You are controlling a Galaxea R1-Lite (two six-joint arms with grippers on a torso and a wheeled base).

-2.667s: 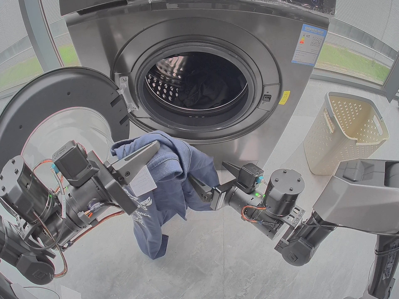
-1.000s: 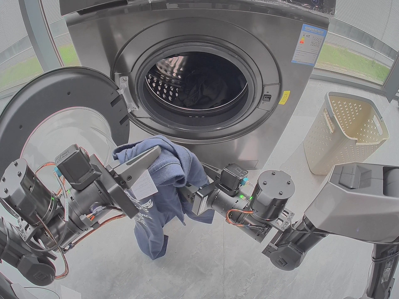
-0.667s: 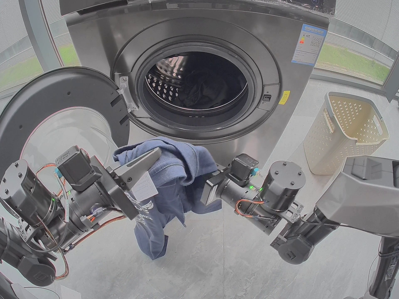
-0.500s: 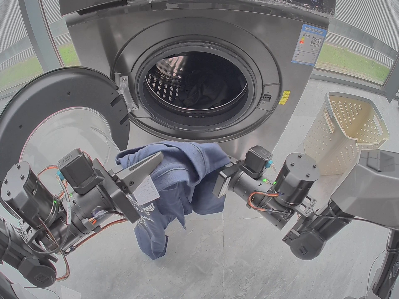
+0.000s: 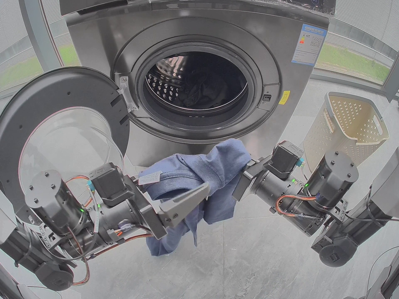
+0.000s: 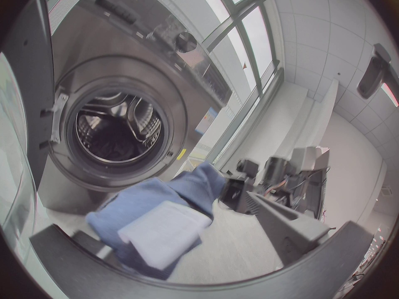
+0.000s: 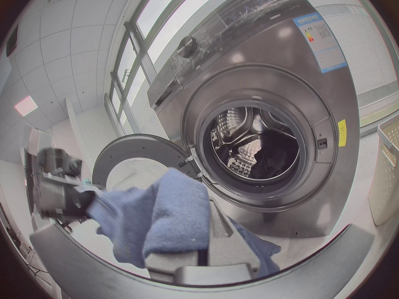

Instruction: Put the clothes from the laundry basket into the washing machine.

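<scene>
left gripper [image 5: 189, 198]: letting go of a bunched fold of the blue sweatshirt [image 5: 199, 175], near its white tag [image 5: 150, 177]; held low, just in front of the open door [image 5: 58, 100].
right gripper [image 5: 242, 178]: clamped on the sweatshirt's other end, fingertips buried in cloth, below the washing machine [image 5: 257, 46] front.
sweatshirt position: held by the right gripper only, below the drum opening [image 5: 195, 84], not yet inside; a long part is left hanging toward the floor [image 5: 249, 266].
risk 1: the hanging part is likely to be snagged on the opening's lower rim or left dangling outside, since it is carried lower than the port.
risk 2: a slip from the right grip is possible, as it alone holds the sweatshirt; only a small fold seems pinched.
risk 3: the door may be knocked by the left arm, which is close beside it.
sweatshirt material: thick soft knit, matte, limp.
drum: shiny perforated metal, round; dark clothes [image 5: 203, 90] already inside.
door: round, dark frame, clear bulged window.
laundry basket [image 5: 345, 133]: cream perforated plastic, rigid, tapered, set right of the machine.
</scene>
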